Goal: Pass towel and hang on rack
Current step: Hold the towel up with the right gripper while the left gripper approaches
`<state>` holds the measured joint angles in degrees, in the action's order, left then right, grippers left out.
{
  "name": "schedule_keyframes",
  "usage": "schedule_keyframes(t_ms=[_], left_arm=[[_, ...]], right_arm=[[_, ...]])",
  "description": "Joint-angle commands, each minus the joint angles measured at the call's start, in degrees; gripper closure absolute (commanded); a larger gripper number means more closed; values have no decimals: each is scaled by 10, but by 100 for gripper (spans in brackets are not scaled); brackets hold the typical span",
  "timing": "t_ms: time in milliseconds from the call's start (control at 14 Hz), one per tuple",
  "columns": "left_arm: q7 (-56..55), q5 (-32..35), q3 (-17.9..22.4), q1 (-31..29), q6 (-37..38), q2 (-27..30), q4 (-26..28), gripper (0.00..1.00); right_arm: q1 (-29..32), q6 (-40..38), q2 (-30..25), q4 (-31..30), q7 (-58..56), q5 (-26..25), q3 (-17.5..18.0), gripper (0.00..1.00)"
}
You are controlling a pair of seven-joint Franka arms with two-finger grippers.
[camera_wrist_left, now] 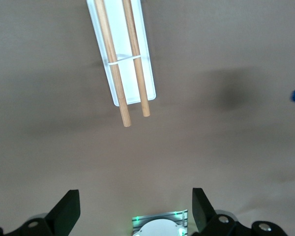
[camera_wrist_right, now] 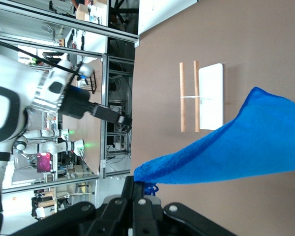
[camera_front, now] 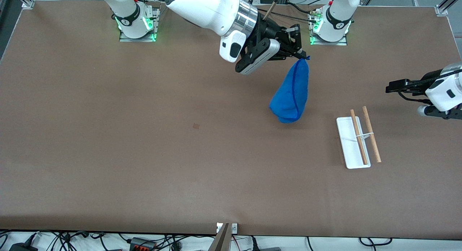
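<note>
Blue cloth, the towel (camera_front: 291,96), dangles by one pinched corner from the right gripper (camera_front: 302,56), clamped on it over the table's middle so that it hangs free for a handover. The left gripper (camera_front: 391,88) waits with jaws wide over its own end of the table, near the rack (camera_front: 357,139). Only bare brown table (camera_front: 144,153) lies between towel and rack, so nothing seems in the way.

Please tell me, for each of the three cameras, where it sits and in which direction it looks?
Front view: high, facing both bases; shows the right gripper holding the towel up, and the waiting left gripper.
Left wrist view: looks down on the rack; own open fingers show.
Right wrist view: looks along its shut fingers gripping the towel.
All three share the rack.
</note>
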<state>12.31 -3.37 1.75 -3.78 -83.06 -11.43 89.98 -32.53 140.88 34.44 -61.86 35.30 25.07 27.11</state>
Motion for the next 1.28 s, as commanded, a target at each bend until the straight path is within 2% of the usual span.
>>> schedule_keyframes(t_ms=[0,71,214,498,783,925,1210], left_arm=[[64,5,-6,-2,6,-16,-15,0],[111,4,-7,-2,7,-19,-16,0],[188,-47,-3,-6,4,-29,-15,0],[414,-99,-7,-8,-42,-47,-9,0],[653,-219,-8,-14,-45,-113,-7,0],[716,-290,-8,-6,-41,-137,5,0],[805,-378,-33,10,-53,-167,16,0]], right_arm=[[-22,40,1,-6,18,-12,-4,100],[-24,43,1,-8,18,-12,-4,100],[-24,43,1,-8,18,-12,-4,100],[-24,43,1,-8,18,-12,-4,100],[-22,44,1,-8,18,-11,-4,100],[-22,45,1,-8,18,-12,-4,100],[-23,45,1,-8,18,-12,-4,100]])
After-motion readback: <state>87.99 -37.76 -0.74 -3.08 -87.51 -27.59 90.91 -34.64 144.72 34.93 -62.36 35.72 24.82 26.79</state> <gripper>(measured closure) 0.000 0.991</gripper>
